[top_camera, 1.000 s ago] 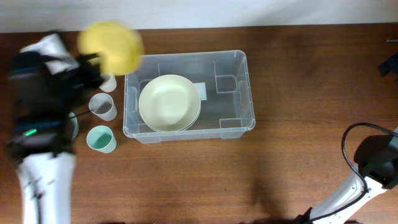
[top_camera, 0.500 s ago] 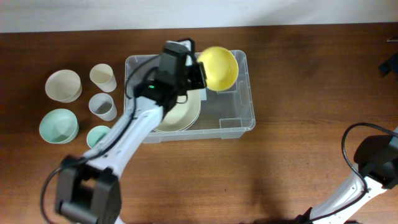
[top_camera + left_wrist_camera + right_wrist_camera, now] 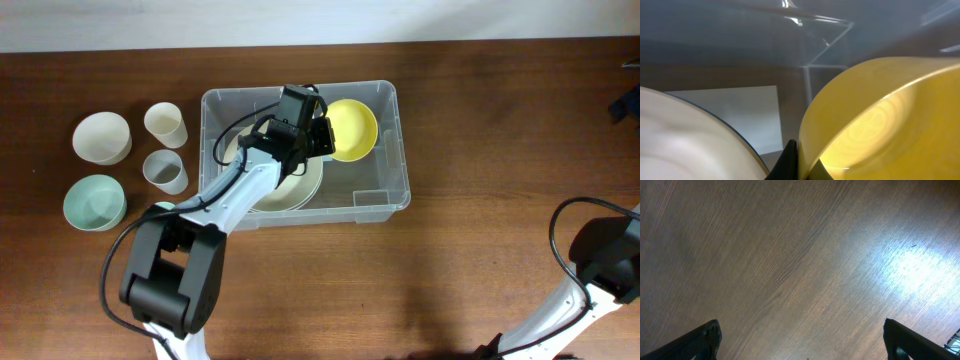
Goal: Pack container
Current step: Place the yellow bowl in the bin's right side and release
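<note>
Overhead, the left gripper pinched the yellow bowl by its rim, low over the free right half of the container, just beside the cream plate. The right gripper, fingers spread, sat well apart.

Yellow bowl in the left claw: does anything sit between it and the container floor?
Nothing visible. The yellow bowl in the left claw hangs over a bare part of the container; the cream plate lies beside it.
</note>
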